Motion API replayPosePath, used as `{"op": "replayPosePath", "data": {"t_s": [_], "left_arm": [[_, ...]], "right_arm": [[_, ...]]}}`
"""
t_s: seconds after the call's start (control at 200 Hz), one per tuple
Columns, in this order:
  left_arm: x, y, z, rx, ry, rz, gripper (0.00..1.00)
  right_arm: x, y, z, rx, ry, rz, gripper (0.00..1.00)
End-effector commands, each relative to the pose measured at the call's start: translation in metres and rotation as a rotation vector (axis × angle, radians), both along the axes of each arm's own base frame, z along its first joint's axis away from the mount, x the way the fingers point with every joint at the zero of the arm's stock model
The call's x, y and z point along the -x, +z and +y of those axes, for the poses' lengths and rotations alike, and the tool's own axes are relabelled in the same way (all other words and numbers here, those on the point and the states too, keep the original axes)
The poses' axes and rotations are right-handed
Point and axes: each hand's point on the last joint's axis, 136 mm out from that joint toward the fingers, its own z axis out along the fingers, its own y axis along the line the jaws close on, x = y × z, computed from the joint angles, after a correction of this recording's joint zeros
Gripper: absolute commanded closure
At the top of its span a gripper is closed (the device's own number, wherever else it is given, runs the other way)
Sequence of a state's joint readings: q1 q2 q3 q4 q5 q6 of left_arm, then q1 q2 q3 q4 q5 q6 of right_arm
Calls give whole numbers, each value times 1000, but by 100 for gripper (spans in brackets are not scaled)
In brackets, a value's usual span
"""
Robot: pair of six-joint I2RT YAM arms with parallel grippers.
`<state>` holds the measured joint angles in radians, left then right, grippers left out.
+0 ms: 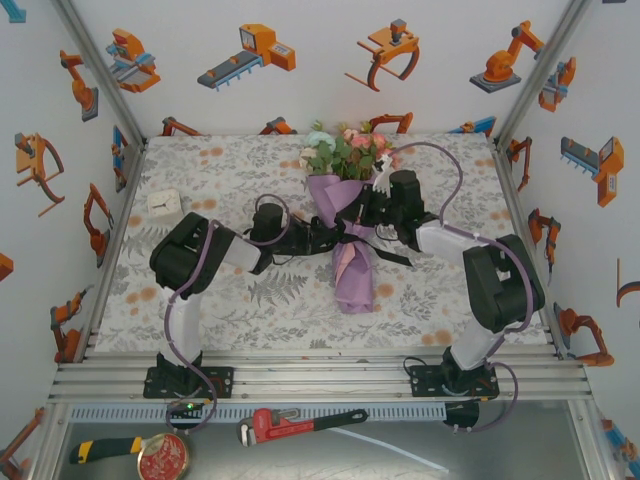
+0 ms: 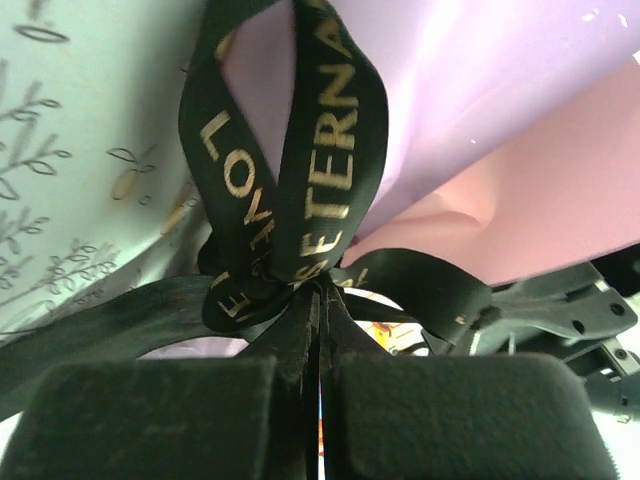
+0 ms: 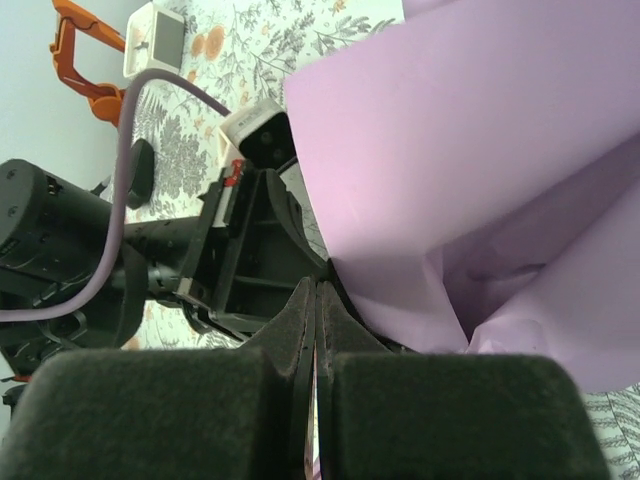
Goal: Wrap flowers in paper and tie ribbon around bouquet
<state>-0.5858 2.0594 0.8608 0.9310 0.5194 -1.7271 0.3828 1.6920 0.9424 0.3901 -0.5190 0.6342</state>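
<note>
The bouquet (image 1: 343, 215) lies in the middle of the table, with the flowers (image 1: 345, 150) pointing to the far side and the lilac paper (image 1: 352, 280) trailing toward me. The black ribbon (image 1: 352, 237) crosses its waist. In the left wrist view the ribbon (image 2: 330, 150), lettered in gold, forms a loop and a knot against the paper (image 2: 480, 90). My left gripper (image 2: 322, 295) is shut on it right at the knot. My right gripper (image 3: 316, 290) is shut beside the paper (image 3: 470, 150), with a thin dark band of ribbon pinched between its pads.
A small white box (image 1: 163, 204) sits at the table's left on the floral cover (image 1: 200, 300). Both arms meet at the bouquet's waist. A red pipe wrench (image 1: 300, 425), a round red tin (image 1: 163, 457) and a yellow-handled tool (image 1: 105, 448) lie on the near shelf.
</note>
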Motion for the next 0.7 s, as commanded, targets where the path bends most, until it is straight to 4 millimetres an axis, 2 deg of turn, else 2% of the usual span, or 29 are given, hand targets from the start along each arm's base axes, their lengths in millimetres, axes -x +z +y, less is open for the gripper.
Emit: {"op": "replayPosePath", "data": {"t_s": [0.0, 0.235, 0.365, 0.531, 0.696], "left_arm": [[-4, 45, -2, 80, 4, -116, 100], [-8, 57, -4, 93, 11, -153, 100], [-7, 49, -2, 60, 17, -149, 100], [-9, 72, -4, 117, 15, -180, 100], [-5, 76, -1, 76, 6, -183, 100]], "right_arm": [[3, 24, 0, -42, 12, -62, 100], [17, 32, -2, -49, 33, -63, 100], [20, 35, -3, -49, 34, -64, 100], [24, 34, -8, -16, 23, -69, 100], [24, 29, -14, 44, 5, -46, 100]]}}
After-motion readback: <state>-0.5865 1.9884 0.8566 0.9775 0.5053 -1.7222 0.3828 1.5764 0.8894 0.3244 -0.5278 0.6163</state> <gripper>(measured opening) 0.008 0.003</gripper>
